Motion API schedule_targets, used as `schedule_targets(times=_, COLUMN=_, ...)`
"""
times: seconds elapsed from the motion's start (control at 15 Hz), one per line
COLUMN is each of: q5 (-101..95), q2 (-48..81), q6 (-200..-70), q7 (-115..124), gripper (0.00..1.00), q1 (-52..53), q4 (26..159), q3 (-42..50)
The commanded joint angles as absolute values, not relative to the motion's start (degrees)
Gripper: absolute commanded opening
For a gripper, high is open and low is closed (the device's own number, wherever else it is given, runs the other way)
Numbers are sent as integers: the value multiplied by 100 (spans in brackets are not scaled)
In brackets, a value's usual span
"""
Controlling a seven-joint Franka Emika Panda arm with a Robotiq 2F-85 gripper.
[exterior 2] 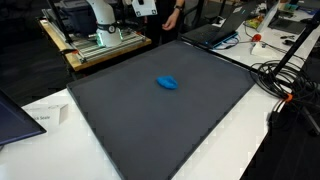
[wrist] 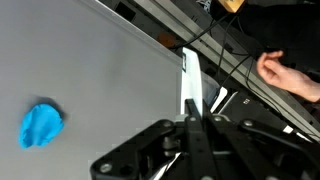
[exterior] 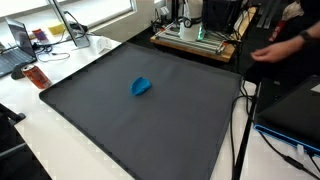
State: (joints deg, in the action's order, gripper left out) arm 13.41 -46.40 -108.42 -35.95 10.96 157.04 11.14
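Note:
A small crumpled blue object (exterior: 142, 87) (exterior 2: 168, 83) lies alone near the middle of a large dark grey mat (exterior: 120, 125) (exterior 2: 150, 125). In the wrist view the blue object (wrist: 41, 125) sits at the far left on the mat (wrist: 100, 70). My gripper (wrist: 190, 100) comes in from the bottom of that view, well to the right of the object and clear of it. Its black fingers are closed on a thin white object. The gripper does not show over the mat in either exterior view.
A person's hand (wrist: 285, 72) and arm (exterior: 285, 45) reach in beyond the mat's far edge. Cables (exterior 2: 285, 80) run along one side. A laptop (exterior: 15, 45) and a red item (exterior: 38, 75) sit on the white table. A wooden stand with equipment (exterior 2: 100, 40) is behind the mat.

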Motion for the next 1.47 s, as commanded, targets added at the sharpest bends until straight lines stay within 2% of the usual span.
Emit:
schedule_targets(times=0.0, q5=1512, q2=-4989, q6=-10440, q7=-3025, gripper=1, q1=964, q4=15736, q3=894)
schedule_targets(times=0.27, q5=1404, q2=-4058, q6=-10707, q7=-2865, gripper=1, q1=954, q4=14944, q3=1109)
schedule_targets(times=0.33, q5=1375, q2=-4638, q6=-10632, q7=-2886, gripper=4, q1=943, q4=15432, q3=994)
schedule_targets(times=0.67, q5=1391, q2=-4080, q6=-10699, q7=-2901, gripper=4, q1=879, q4=15004, q3=1021)
schedule_targets(times=1.4, q5=1392, q2=-4053, q6=-10698, q7=-2902, gripper=4, q1=877, q4=14976, q3=1019)
